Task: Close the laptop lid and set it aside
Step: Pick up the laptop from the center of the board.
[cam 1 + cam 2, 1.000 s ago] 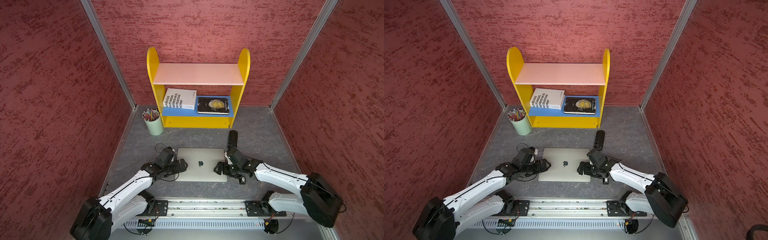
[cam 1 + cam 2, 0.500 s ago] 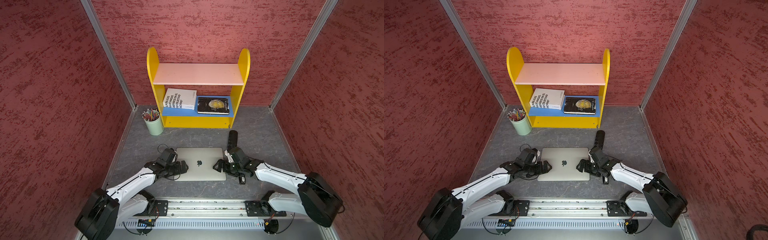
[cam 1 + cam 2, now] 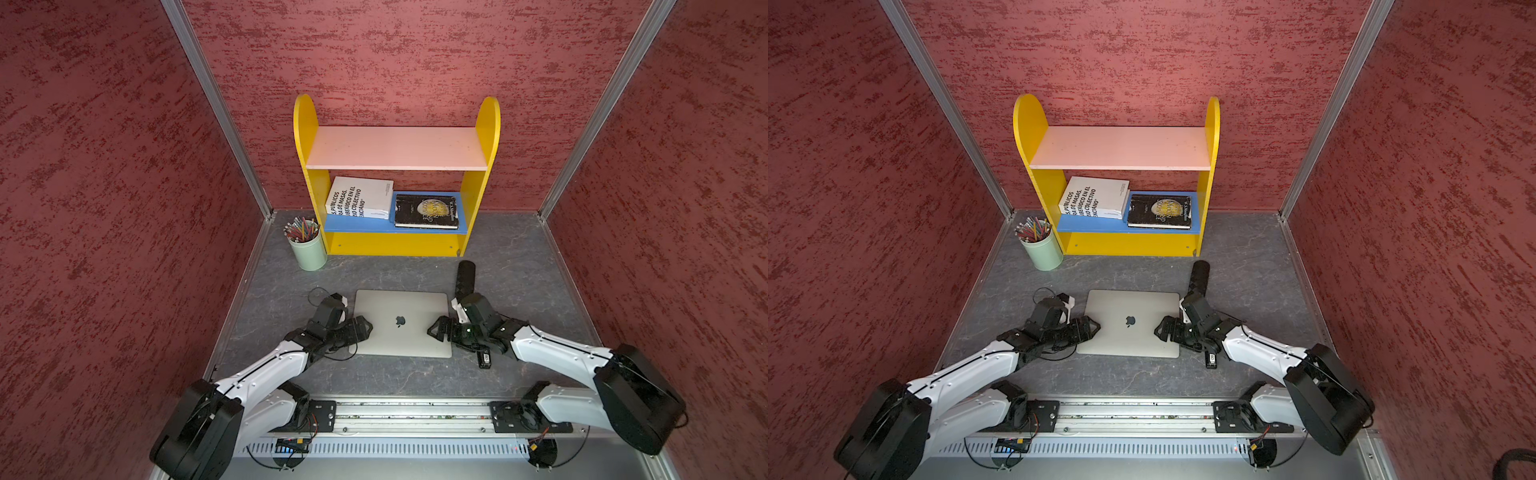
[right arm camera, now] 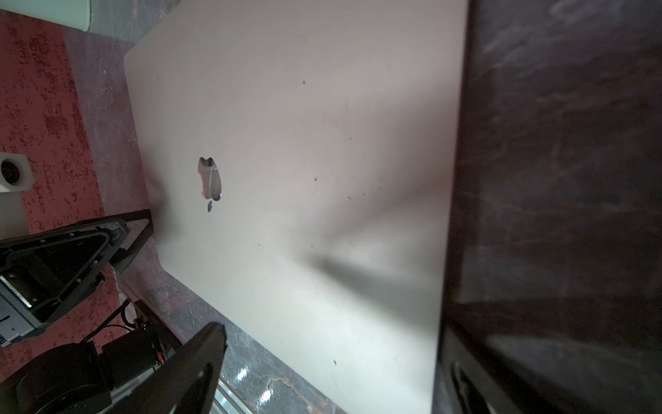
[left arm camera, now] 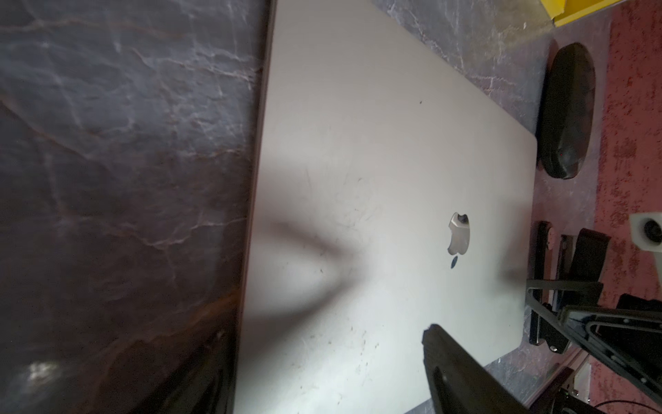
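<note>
Laptop lies closed lengthwise between left gripper and right gripper, both with jaws spread.

We are seeing the laptop lying closed on the grey table. Its silver laptop lid is facing up, logo centred.
</note>
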You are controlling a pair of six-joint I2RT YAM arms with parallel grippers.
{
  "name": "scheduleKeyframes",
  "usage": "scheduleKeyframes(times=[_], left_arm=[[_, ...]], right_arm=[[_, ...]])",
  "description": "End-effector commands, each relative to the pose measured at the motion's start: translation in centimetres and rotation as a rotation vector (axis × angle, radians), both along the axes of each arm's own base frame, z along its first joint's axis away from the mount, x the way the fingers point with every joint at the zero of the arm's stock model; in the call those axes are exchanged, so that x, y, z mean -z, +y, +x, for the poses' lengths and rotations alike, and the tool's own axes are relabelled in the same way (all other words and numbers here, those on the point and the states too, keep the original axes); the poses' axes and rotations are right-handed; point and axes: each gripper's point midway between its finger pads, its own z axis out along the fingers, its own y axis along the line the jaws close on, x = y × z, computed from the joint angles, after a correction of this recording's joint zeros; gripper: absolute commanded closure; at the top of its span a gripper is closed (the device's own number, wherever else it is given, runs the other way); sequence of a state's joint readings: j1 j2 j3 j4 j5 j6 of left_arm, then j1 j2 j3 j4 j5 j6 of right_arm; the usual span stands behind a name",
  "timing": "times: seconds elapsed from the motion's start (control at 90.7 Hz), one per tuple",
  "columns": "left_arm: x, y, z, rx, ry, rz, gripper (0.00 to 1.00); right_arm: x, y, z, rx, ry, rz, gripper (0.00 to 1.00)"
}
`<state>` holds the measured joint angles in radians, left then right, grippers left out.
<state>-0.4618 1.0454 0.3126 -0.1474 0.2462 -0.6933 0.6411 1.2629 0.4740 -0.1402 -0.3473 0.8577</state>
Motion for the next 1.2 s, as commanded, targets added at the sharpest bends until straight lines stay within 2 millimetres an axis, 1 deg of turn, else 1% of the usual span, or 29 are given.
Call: scheduleKeyframes(times=[0.0, 0.121, 0.265, 0.474, 0.617, 0.827, 1.19], left_arm=[[-0.3, -2.8, -2.4, 0.084, 0.076, -0.177, 0.18], [-1.4, -3.0, -2.3, 0.081, 0.048, -0.22, 0.21], [-2.8, -3.0, -2.0, 0.079, 0.014, -0.271, 0.24], [-3.9, -3.7, -2.1, 0.102, 0.001, -0.355, 0.29], [-4.5, -4.0, -2.0, 0.115, -0.01, -0.409, 0.3], [-5.6, -4.0, -1.8, 0.12, -0.032, -0.471, 0.32], [-7.4, -4.3, -1.6, 0.136, -0.073, -0.543, 0.39]], right_arm=[[0.5, 1.0, -1.6, -0.041, 0.065, 0.065, 0.07], [-0.7, 1.7, -1.2, -0.036, 0.047, 0.124, 0.11], [-2.3, 2.4, -0.8, -0.041, 0.02, 0.173, 0.19], [-4.6, 2.8, -0.2, -0.038, -0.021, 0.225, 0.21], [-6.3, 3.6, 0.2, -0.048, -0.043, 0.298, 0.21], [-7.5, 4.6, 0.4, -0.063, -0.04, 0.372, 0.21], [-9.7, 4.7, 1.0, -0.053, -0.076, 0.45, 0.23]])
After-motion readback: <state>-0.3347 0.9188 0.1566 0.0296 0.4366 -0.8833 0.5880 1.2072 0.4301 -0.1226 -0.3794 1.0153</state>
